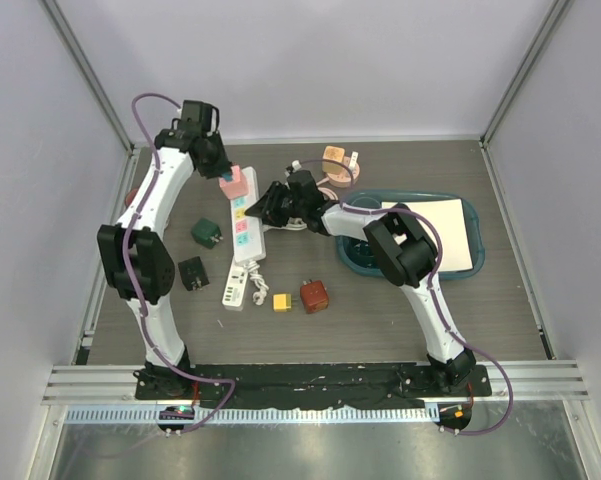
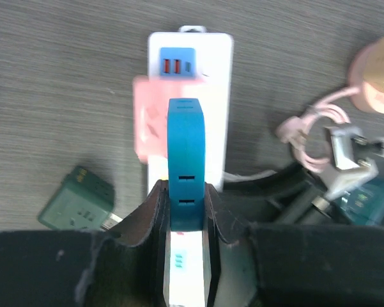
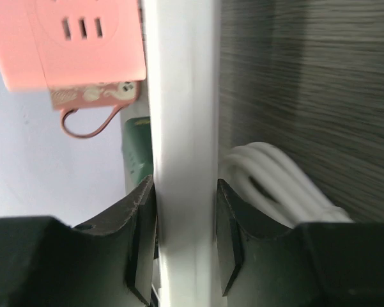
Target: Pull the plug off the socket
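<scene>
Blue plug (image 2: 184, 166) sits pinched between the jaws of the left gripper (image 2: 184, 189) at the far end of a white power strip (image 2: 207, 77). It hangs directly over a pink cube adapter (image 2: 147, 121). Whether the blue plug's pins are seated or free cannot be told. The right gripper (image 3: 185, 192) reaches in from the other side, its jaws clamped narrow on the strip's top and underside, with a coil of white cable (image 3: 275, 185) just beside it. The strip is held up lengthwise over the dark woodgrain bench (image 1: 380, 330), left of centre. A green adapter (image 1: 206, 233) and a black adapter (image 1: 193, 272) lie to its left. A small yellow plug (image 1: 281, 301) and a red-brown adapter (image 1: 313, 296) lie by its near end. To the right, a teal tray (image 1: 479, 250) holds a white sheet, and a peach-coloured item (image 1: 338, 160) rests toward the far edge.
</scene>
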You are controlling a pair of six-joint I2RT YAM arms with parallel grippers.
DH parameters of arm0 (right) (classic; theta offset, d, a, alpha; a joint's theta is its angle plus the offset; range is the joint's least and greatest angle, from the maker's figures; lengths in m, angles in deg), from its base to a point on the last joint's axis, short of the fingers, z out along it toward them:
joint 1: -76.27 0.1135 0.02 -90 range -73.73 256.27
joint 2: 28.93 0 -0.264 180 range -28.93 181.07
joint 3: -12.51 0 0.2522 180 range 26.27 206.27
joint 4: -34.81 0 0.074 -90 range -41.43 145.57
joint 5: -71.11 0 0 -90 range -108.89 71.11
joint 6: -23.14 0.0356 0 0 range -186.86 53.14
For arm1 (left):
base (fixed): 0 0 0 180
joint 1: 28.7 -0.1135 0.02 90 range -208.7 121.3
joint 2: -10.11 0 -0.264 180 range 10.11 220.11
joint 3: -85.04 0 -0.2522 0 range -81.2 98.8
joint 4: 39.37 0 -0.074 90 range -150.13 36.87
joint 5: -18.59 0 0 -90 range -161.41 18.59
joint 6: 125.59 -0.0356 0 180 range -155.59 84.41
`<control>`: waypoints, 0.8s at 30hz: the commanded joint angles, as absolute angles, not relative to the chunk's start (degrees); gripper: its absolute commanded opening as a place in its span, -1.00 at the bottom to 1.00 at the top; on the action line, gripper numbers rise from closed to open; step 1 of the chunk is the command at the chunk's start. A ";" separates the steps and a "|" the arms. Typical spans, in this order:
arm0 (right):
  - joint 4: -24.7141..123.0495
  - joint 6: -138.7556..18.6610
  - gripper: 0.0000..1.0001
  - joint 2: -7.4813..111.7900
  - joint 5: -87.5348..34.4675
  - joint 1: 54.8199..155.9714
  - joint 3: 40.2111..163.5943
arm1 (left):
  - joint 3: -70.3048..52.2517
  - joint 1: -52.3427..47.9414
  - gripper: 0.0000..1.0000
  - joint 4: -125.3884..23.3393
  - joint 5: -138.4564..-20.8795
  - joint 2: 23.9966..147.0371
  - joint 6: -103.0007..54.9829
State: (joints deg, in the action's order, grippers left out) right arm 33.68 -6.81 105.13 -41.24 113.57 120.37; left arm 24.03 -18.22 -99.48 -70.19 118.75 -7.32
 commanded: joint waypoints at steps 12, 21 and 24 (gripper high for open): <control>38.55 -7.89 -0.99 102.03 -33.57 112.74 119.96 | 21.72 -16.75 -1.00 -101.46 -74.14 113.38 -9.75; 36.09 -7.71 -0.98 101.42 -38.58 111.87 124.44 | 17.42 -21.05 -1.00 -100.68 -76.86 107.50 -7.64; 36.18 -7.71 -0.99 100.19 -39.37 111.43 125.23 | 14.96 -23.95 -1.00 -100.42 -78.00 105.83 -6.59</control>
State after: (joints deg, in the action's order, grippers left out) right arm 38.03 -6.81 104.70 -37.90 112.74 121.36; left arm 16.76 -20.97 -103.06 -76.01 110.38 -8.32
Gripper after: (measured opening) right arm 0.402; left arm 0.218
